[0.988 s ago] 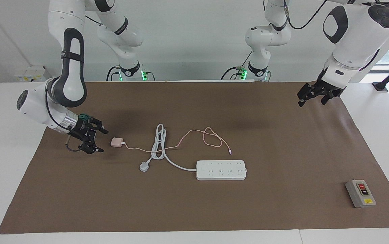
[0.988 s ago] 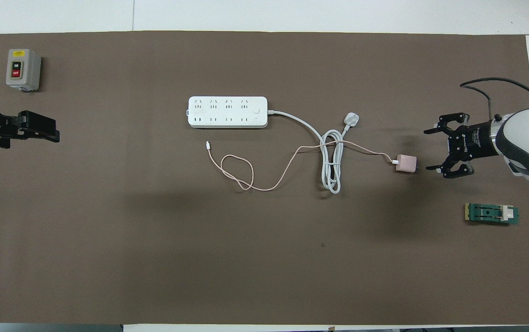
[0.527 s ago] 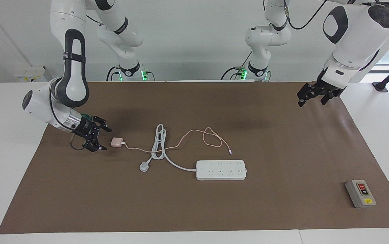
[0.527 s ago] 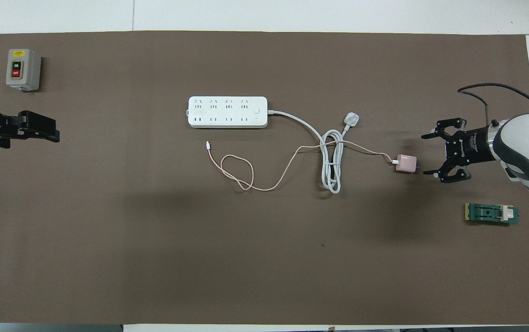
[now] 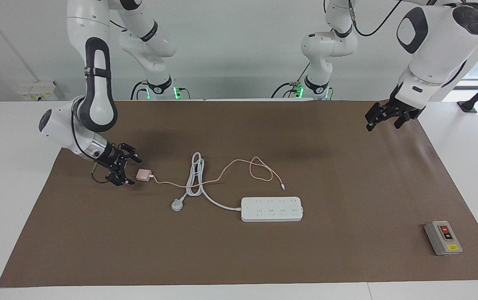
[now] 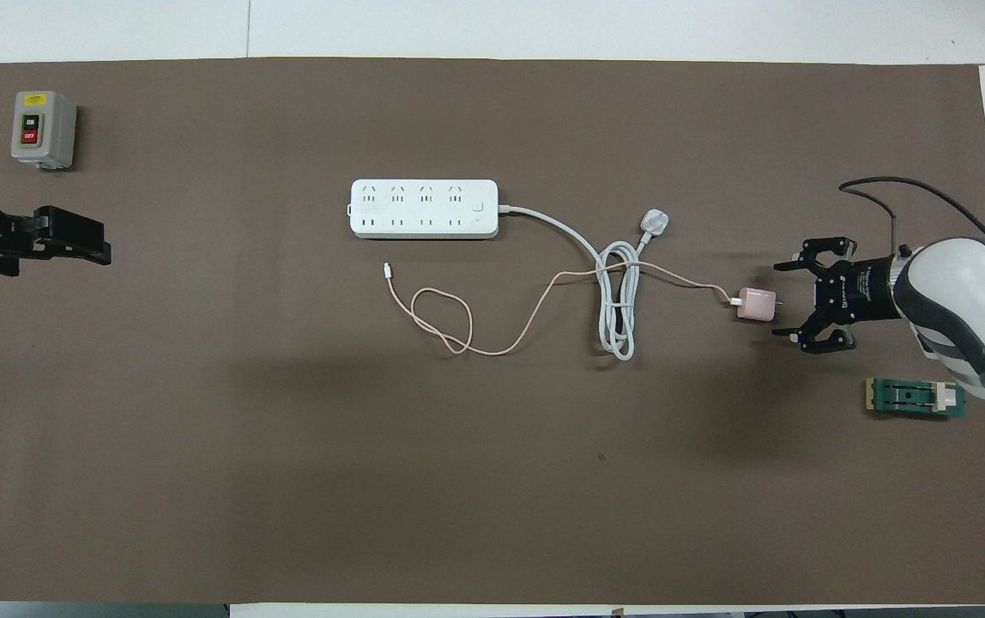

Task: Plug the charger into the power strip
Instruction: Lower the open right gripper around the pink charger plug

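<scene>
- The charger point(image 5: 143, 174) lies on the brown mat point(image 5: 347, 175) of the counter, toward the right arm's end, nearer to the robots than the power strip point(image 5: 272, 208); its pink cable point(image 5: 239, 163) crosses the strip's coiled white cord point(image 5: 195, 175)
- Right gripper point(image 5: 132, 170) sits low just beside the charger, jaws apart, not touching it
- Left gripper point(image 5: 382, 120) waits over the mat's corner at the left arm's end, jaws apart, holding nothing
- A grey switch box point(image 5: 443, 238) and a green part point(image 6: 915, 398) lie well apart from the strip
</scene>
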Motion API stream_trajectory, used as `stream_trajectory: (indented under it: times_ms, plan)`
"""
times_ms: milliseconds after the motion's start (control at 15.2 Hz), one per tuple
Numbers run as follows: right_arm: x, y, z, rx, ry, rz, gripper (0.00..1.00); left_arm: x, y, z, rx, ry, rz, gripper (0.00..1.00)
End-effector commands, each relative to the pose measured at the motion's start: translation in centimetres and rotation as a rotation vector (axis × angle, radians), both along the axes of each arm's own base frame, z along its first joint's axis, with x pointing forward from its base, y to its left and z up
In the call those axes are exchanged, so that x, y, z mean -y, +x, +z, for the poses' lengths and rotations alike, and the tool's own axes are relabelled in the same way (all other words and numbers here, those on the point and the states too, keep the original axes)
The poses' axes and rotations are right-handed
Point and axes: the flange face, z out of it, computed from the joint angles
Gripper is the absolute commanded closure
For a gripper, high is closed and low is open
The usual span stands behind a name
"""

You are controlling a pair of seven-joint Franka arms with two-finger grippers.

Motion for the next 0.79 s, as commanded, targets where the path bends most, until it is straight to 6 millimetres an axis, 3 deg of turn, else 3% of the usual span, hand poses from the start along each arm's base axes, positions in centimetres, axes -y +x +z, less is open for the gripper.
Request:
stream_trajectory:
  times_ms: [0,725]
  plan:
    - [-0.7,-0.9,0.2,0.042,-0.001,-0.006,0.0,-0.3,-0.7,0.1,0.004,-0.007,0.004,0.0]
    - [-1.4,-1.7,-1.0,0.054,-0.012,-0.022,0.0,-0.3,-0.7,0.1,0.004,-0.007,0.004,0.0]
